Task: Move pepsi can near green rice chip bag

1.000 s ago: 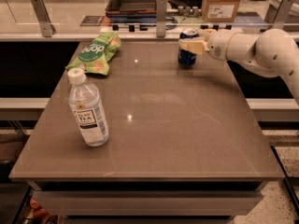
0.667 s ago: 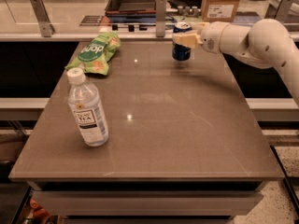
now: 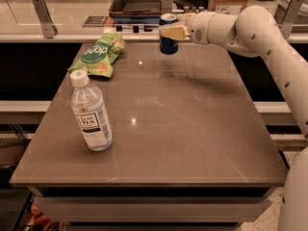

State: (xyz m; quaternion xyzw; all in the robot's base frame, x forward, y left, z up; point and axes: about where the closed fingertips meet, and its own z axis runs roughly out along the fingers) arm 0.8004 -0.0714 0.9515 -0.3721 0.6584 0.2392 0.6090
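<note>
The pepsi can [image 3: 168, 43], dark blue with a silver top, is held upright in my gripper [image 3: 172, 32] just above the far edge of the brown table [image 3: 192, 129]. The gripper reaches in from the right on a white arm, and its tan fingers are shut on the can's upper half. The green rice chip bag [image 3: 99, 55] lies flat at the table's far left corner, well to the left of the can.
A clear tea bottle [image 3: 90, 112] with a white cap stands at the table's left front. A counter with a dark tray [image 3: 137, 2], metal posts and a cardboard box runs behind the table. My white arm [image 3: 269, 42] spans the right side.
The gripper has carried the can leftward along the table's far edge and lifted it slightly, closer to the chip bag. The bag and tea bottle have not moved.
</note>
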